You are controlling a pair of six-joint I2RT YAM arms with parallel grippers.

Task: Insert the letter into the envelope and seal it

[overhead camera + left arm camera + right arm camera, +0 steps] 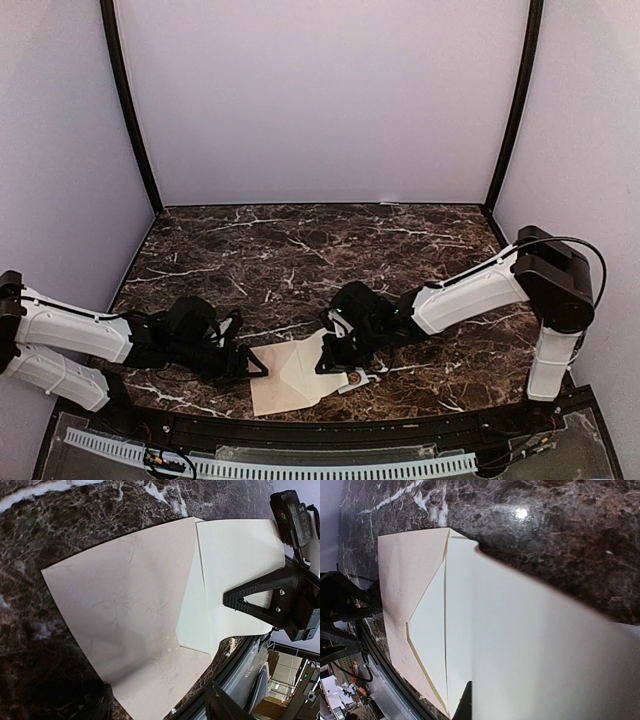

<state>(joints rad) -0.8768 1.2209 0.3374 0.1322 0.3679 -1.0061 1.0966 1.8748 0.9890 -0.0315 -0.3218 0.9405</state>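
The envelope lay flat on the table, low in the middle of the overhead view, with the letter partway into its mouth. My right hand was pinched shut on the letter's outer edge. My left hand stood open at the envelope's left edge. Both sheets looked light, limp and easily creased, so I judged the edges were the place to pinch.

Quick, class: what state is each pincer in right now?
Left pincer: open, holding nothing.
Right pincer: closed on the cream-white creased paper letter.
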